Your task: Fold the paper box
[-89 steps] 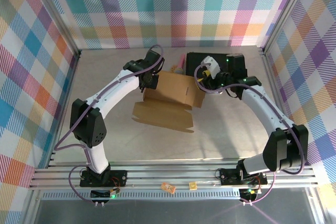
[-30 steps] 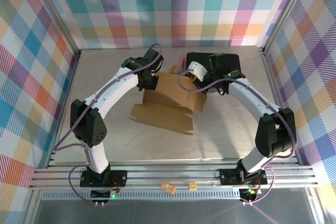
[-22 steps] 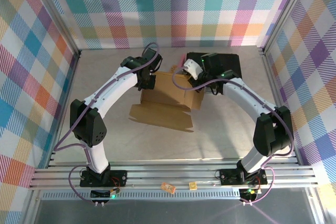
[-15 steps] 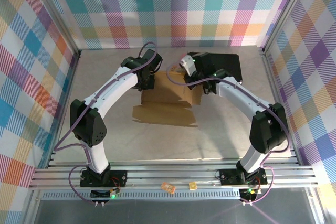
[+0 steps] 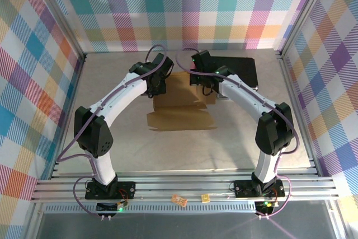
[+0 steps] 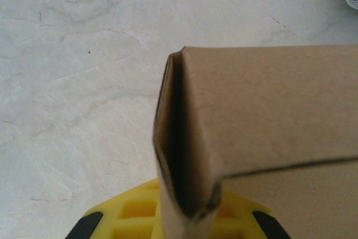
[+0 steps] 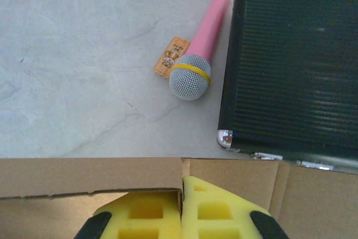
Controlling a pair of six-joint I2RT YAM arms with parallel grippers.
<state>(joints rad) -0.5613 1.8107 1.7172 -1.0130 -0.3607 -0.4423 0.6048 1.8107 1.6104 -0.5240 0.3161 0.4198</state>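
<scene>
Top external, surface: one; everything is carried on it.
Paper box: one, mid-surface; long axis left-right; loose flap laid flat toward the bases.
Black case: one, just beyond the box.
Relation: box is spanned by both arms along its far side; neither is judged nearer.
Left jaws: clamped on a doubled corner wall of the box.
Right jaws: pressed together, with the wall's thin top edge between.
Microphone: one.
Tag: one.
</scene>
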